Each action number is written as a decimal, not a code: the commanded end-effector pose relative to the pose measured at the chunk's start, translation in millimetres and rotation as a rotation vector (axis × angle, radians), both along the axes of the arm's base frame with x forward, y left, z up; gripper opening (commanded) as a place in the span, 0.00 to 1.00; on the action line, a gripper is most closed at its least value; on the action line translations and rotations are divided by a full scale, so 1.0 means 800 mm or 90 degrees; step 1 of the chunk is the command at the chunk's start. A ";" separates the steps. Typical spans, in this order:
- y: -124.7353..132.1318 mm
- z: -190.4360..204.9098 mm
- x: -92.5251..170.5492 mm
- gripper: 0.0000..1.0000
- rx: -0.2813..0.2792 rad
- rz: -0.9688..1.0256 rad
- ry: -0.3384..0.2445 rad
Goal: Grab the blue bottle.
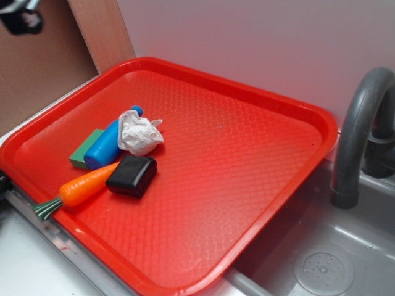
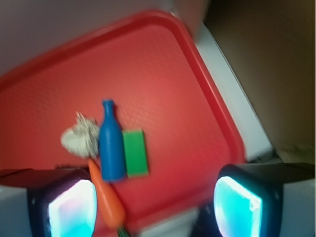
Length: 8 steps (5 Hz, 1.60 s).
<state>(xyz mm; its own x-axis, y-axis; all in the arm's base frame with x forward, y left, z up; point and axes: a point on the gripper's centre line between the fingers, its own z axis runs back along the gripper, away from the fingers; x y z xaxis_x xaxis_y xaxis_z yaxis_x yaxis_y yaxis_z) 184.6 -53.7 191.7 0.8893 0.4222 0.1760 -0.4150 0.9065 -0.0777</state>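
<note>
Gripper: in the wrist view the gripper (image 2: 153, 207) hangs above the tray's near edge, looking down; its two fingers (image 2: 74, 210) stand wide apart with nothing between them.
Arm: in the exterior view only a dark blurred part (image 1: 21, 18) shows in the top left corner, well apart from the objects.
Carrot: the orange carrot (image 1: 86, 184) lies nearest the tray's front rim, its green top (image 1: 48, 208) at the edge; its tip is beside the black box.
Black box: seen whole only in the exterior view, the black box (image 1: 131, 175) sits just beside the carrot's tip, in front of the white wad.
Blue bottle: the blue bottle (image 2: 111, 145) lies on its side on the tray, between the green block and the white wad, cap pointing away from the carrot.
Green block: the green block (image 2: 135, 153) lies flat against the bottle's side.
White wad: the crumpled white wad (image 1: 138, 133) touches the bottle near its neck.
Tray: the red tray (image 1: 247, 185) holds all five things in one cluster.
Sink: the grey faucet (image 1: 355, 142) and the sink (image 1: 321, 265) show only in the exterior view, beside the tray.
</note>
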 end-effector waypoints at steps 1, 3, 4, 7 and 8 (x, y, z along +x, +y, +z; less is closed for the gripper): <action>-0.024 -0.079 0.030 1.00 -0.062 -0.030 -0.044; -0.069 -0.134 0.023 1.00 -0.083 -0.086 -0.007; -0.088 -0.142 0.021 1.00 -0.101 -0.112 0.000; -0.077 -0.185 0.016 1.00 -0.055 -0.028 0.029; -0.055 -0.186 0.024 1.00 -0.058 0.047 0.031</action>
<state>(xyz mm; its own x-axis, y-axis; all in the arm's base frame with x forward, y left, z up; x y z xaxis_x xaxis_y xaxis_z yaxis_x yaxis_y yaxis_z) 203.8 -105.7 44.1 0.8828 0.4595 0.0980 -0.4437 0.8839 -0.1476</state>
